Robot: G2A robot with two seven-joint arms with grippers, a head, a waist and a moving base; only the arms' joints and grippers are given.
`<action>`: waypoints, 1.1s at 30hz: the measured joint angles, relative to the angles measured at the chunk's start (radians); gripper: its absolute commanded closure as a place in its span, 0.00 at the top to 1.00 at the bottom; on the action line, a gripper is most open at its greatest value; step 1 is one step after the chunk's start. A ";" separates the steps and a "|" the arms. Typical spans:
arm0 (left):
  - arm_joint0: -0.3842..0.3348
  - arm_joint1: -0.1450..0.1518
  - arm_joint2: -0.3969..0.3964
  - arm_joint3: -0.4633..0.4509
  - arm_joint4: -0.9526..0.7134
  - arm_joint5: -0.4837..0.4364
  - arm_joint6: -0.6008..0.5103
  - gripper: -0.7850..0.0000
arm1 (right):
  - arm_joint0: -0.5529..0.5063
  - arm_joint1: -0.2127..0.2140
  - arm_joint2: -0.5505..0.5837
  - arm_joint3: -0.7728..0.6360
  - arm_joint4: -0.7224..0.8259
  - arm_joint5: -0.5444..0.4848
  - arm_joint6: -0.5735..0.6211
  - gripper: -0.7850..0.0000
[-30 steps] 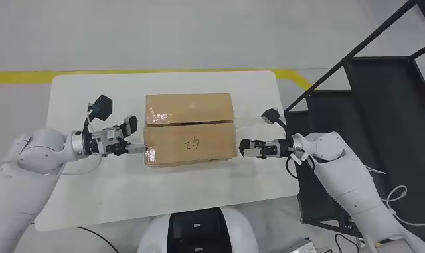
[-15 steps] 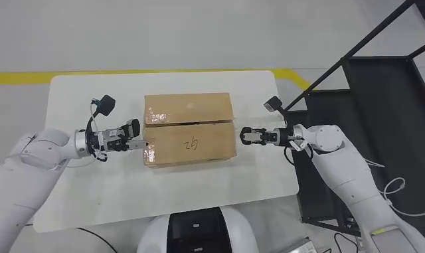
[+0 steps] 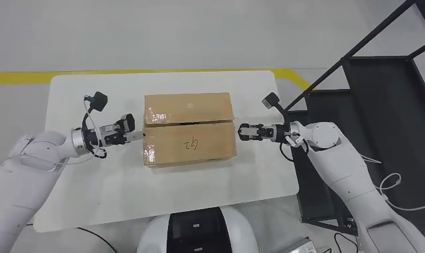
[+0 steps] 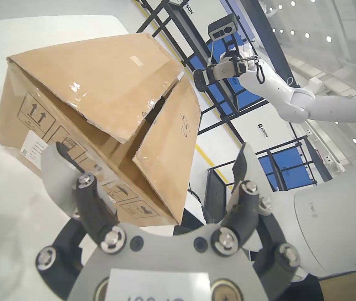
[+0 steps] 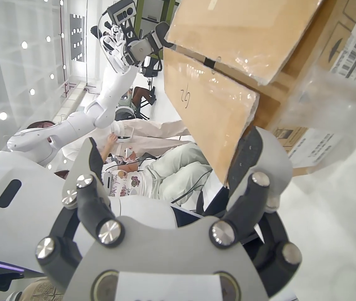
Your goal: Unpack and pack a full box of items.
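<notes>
The box (image 3: 189, 129) sits in the middle of the surface (image 3: 99, 193), its top slightly parted along the middle. Our left jaws stand apart just off its left end. Our right jaws, also apart, are at its right end, by the corner of the near flap (image 5: 206, 111).

I am working in what looks like a robotics test hall, more an industrial lab than a home or an office. Under the rig I see a smooth grey floor (image 3: 199, 27) crossed by a yellow marking line (image 3: 99, 74), the sort taped down on a shop floor. My station is a plain white table (image 3: 113, 186) beside a black metal rack (image 3: 372, 87). Around me stand black-framed partitions with blue panels (image 4: 280, 167) and a green metal frame (image 5: 142, 1). Overhead is a high white ceiling dotted with rows of round spotlights (image 4: 306, 35).
</notes>
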 measured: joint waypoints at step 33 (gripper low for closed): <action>0.000 0.000 0.000 0.000 0.000 0.000 0.000 1.00 | 0.049 -0.020 -0.095 -0.062 0.190 -0.014 0.138 1.00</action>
